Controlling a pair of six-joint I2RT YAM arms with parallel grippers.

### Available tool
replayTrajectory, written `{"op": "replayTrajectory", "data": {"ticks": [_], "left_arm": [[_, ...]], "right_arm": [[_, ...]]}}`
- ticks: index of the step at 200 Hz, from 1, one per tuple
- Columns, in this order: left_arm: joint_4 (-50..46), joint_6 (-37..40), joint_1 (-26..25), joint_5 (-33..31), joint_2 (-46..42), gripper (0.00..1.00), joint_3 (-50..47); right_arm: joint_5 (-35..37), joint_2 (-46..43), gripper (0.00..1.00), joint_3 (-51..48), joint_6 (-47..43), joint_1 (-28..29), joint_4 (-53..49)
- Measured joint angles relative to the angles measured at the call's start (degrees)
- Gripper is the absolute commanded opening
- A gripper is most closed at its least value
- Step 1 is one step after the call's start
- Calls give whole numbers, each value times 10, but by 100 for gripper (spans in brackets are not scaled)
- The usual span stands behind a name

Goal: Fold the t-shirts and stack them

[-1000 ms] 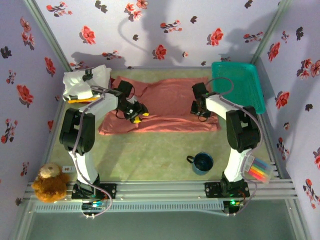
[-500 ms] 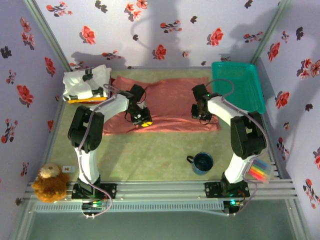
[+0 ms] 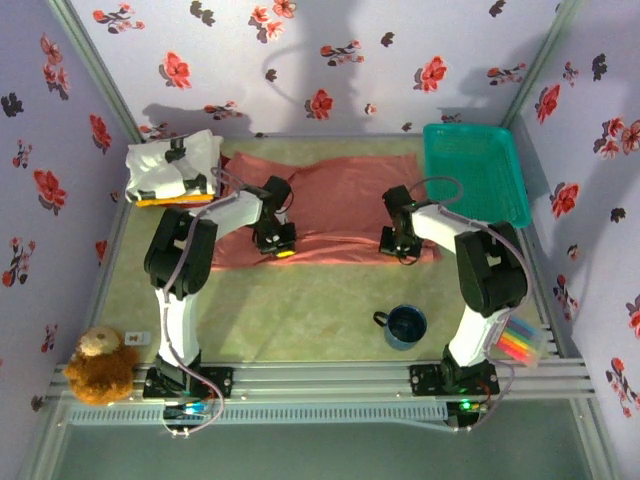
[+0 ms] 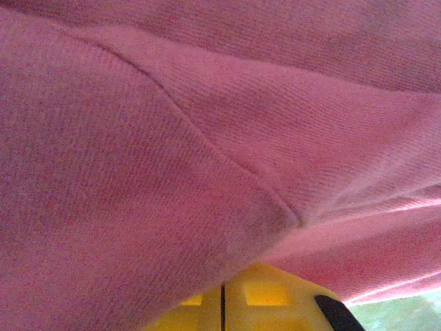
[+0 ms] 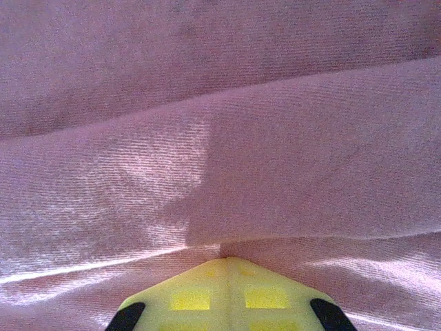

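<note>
Pink shirt (image 3: 340, 205) lies spread along the far side of the bench (image 3: 300, 310), between the white and yellow pile (image 3: 170, 170) in the far left corner and the basket (image 3: 475, 170) in the far right corner. On its near edge you have the left tool (image 3: 281, 248) and the right tool (image 3: 393, 244), each pinching the cloth with fingers pressed together.

Pretty cozy little booth. The far wall (image 3: 330, 60), left wall (image 3: 40, 150) and right wall (image 3: 600, 150) all wear pale lilac wallpaper with red and black flowers. Grey metal posts (image 3: 100, 75) run up the far corners. The tabletop (image 3: 300, 310) is dull green, with aluminium rails (image 3: 320, 380) along the near edge. Light's bright enough to throw dark shadows (image 3: 190, 115) on the far wall.
</note>
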Motion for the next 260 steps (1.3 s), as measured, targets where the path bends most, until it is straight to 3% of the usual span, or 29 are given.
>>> {"op": "replayTrajectory", "data": {"ticks": [70,119,135,153,209,237,260], "left_arm": [[49,-9,-4,9,-84,9,-126],[50,-34,-22,13,-120,18,-170],[33,-38,-28,12,-120,21,-157],[10,-39,-35,12,-120,25,-123],[-9,-37,-84,36,-96,36,22],[-9,-43,-113,59,-43,46,60],[-6,-56,-138,78,-8,47,70]], "right_arm": [[-24,-110,1,-127,54,28,4],[-46,-180,20,-180,93,51,-35],[-45,-197,30,-172,97,50,-64],[-40,-212,35,-145,94,44,-95],[-44,-241,37,-114,88,-9,-108],[-46,-227,38,-111,81,-24,-110],[-47,-225,38,-110,76,-37,-112]]}}
